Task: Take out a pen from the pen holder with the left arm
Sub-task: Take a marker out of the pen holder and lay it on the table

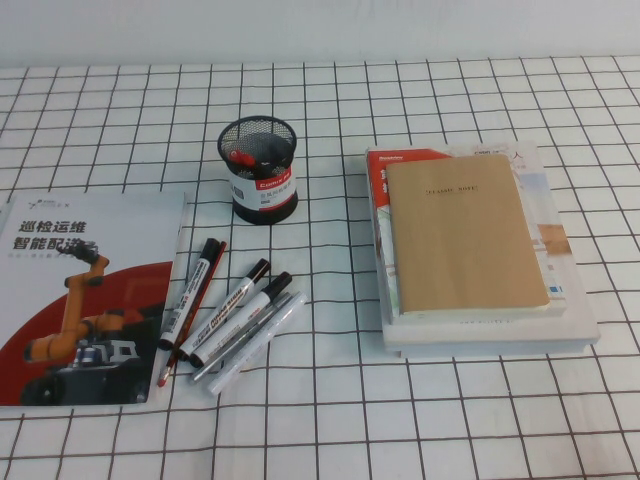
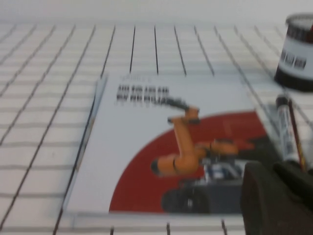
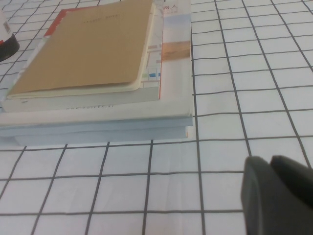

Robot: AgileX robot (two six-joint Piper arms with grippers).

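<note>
Left gripper [image 2: 274, 171] by brochure [image 2: 161, 147], right gripper [image 3: 270, 164] by book stack [image 3: 98, 58], fingers closed | red-capped marker [image 1: 238, 157], pen holder [image 1: 265, 190] upper centre: light, stiff; pinch cap.

The left claw [image 2: 275, 172] and right claw [image 3: 272, 165] are both dark, matte and rounded.

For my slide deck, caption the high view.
Pen cup behind loose pens, brochure left, stacked books right; left claw shut near brochure, right claw near books, both off-frame.
</note>
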